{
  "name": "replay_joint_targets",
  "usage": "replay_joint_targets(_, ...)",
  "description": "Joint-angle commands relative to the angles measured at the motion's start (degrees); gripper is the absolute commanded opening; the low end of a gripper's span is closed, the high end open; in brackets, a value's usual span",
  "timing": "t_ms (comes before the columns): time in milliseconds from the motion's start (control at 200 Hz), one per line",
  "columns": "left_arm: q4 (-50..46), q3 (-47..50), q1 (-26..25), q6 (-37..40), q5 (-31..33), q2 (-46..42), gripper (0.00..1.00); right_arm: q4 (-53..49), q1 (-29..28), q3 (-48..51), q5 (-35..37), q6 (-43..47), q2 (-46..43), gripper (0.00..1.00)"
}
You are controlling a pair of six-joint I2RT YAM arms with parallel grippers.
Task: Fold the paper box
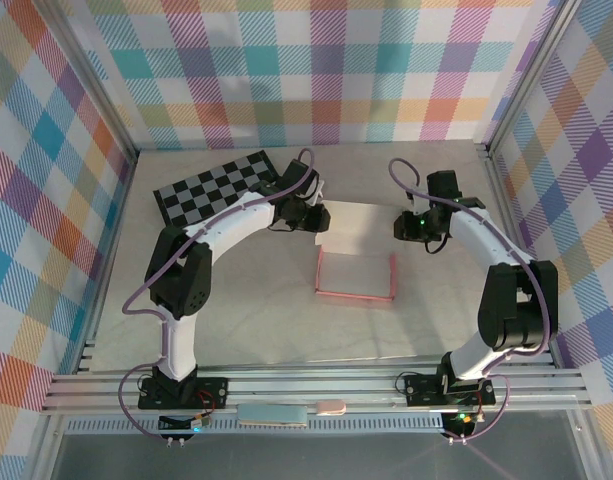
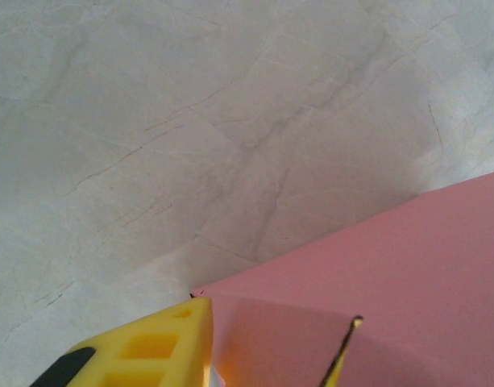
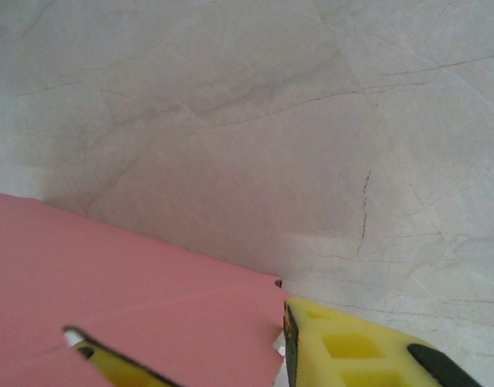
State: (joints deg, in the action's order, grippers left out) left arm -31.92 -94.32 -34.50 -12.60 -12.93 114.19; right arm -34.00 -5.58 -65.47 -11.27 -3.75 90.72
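Note:
The paper box [image 1: 356,292] lies mid-table with low pink walls standing up. Its pale flap [image 1: 361,225] stretches toward the back between the two grippers. My left gripper [image 1: 321,218] is at the flap's far left corner and my right gripper [image 1: 406,228] at its far right corner. In the left wrist view the pink card [image 2: 392,258] has its corner between the yellow fingers [image 2: 150,347] of the left gripper [image 2: 279,313], with a gap still showing. The right gripper [image 3: 179,319] straddles the other corner of the card [image 3: 110,258] the same way, its jaws narrowly apart.
A black-and-grey checkered board [image 1: 221,187] lies at the back left, just behind the left arm. Plaid walls close in the table on three sides. An aluminium rail [image 1: 316,385] runs along the near edge, with a pale blue and a pink item [image 1: 286,413] in front of it.

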Motion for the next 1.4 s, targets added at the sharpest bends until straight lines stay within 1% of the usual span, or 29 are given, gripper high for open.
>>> replay_joint_targets(0,-1.6,-1.8,-0.6,-0.5,1.1,1.3,0.22,1.1,0.3,-1.8,-2.0,1.5,0.4,0.24)
replay_joint_targets(65,-2.0,-2.2,-0.7,-1.1,1.6,1.6,0.16,1.5,0.3,-1.8,-2.4,1.2,0.5,0.22)
replay_joint_targets(110,-2.2,-2.4,-0.7,-1.5,2.0,1.7,0.13,1.7,0.2,-1.8,-3.0,0.9,0.6,0.20)
replay_joint_targets(270,-2.5,-2.6,-1.2,-2.6,4.0,1.8,0.06,2.4,-0.7,-1.9,-2.5,-0.2,0.1,0.08)
replay_joint_targets(405,-2.8,-3.2,-1.4,-3.4,6.0,1.6,0.02,2.5,-2.3,-2.3,-0.1,-0.9,0.1,0.00)
replay_joint_targets(455,-3.1,-3.6,-1.4,-3.7,6.7,1.6,0.00,2.0,-3.0,-2.7,1.4,-1.2,0.4,0.00)
replay_joint_targets(680,-4.1,-5.3,-1.5,-6.3,9.9,1.6,0.00,2.4,-6.0,-3.3,7.0,-5.1,0.9,0.00)
replay_joint_targets(850,-5.2,-8.1,-1.5,-8.1,13.2,2.2,0.00,3.5,-9.4,-5.7,10.9,-11.8,2.2,0.00)
replay_joint_targets(940,-6.0,-10.2,-1.4,-8.4,16.0,3.2,0.00,4.2,-11.0,-8.1,12.9,-16.1,4.7,0.00)
replay_joint_targets(1000,-5.5,-10.6,-1.1,-8.4,17.7,3.5,0.00,6.4,-12.0,-8.8,13.1,-18.3,6.2,0.00)
replay_joint_targets(1050,-4.2,-10.4,-0.5,-9.0,18.8,3.5,0.00,9.5,-12.6,-8.4,13.6,-20.0,6.9,0.00)
replay_joint_targets(1145,-0.5,-8.8,1.8,-11.0,19.5,3.1,0.00,18.9,-12.9,-5.6,13.2,-22.6,7.3,0.00)
replay_joint_targets(1205,5.6,-5.5,3.4,-12.3,17.8,2.1,0.00,23.8,-12.8,-4.4,12.4,-23.6,8.1,0.00)
replay_joint_targets(1315,21.0,1.9,6.0,-13.1,12.8,0.0,0.00,32.0,-13.3,-3.4,9.8,-23.0,9.9,0.00)
replay_joint_targets(1395,26.7,4.1,7.2,-12.8,10.8,0.1,0.00,37.0,-13.5,-2.8,8.7,-22.7,11.4,0.00)
